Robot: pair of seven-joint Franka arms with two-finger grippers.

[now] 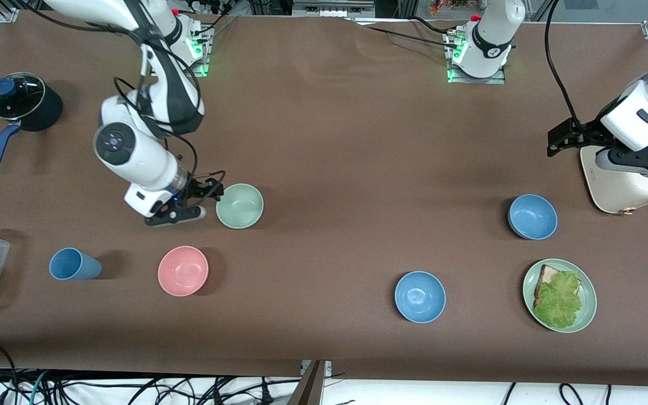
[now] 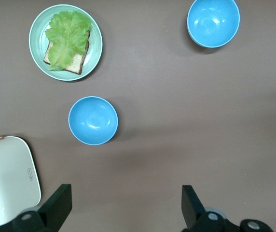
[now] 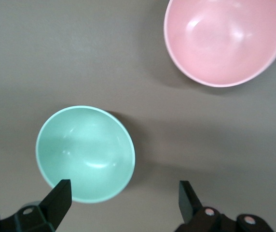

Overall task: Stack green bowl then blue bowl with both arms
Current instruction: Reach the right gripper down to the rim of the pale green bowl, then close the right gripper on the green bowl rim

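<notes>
Front view shows our right gripper (image 1: 203, 201) spread wide beside the green bowl (image 1: 239, 206), our left gripper (image 2: 126, 208) waiting, equally wide, empty.

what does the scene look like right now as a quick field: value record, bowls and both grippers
green bowl: upright on the table, not held
blue bowls: two, apart; one beside the white appliance, one nearer the front camera
pink bowl: nearer the front camera than the green bowl
right gripper: open, still higher than the green bowl's rim, not gripping
left gripper: open, waiting high over the table near the white appliance
stacking: not yet begun
</notes>
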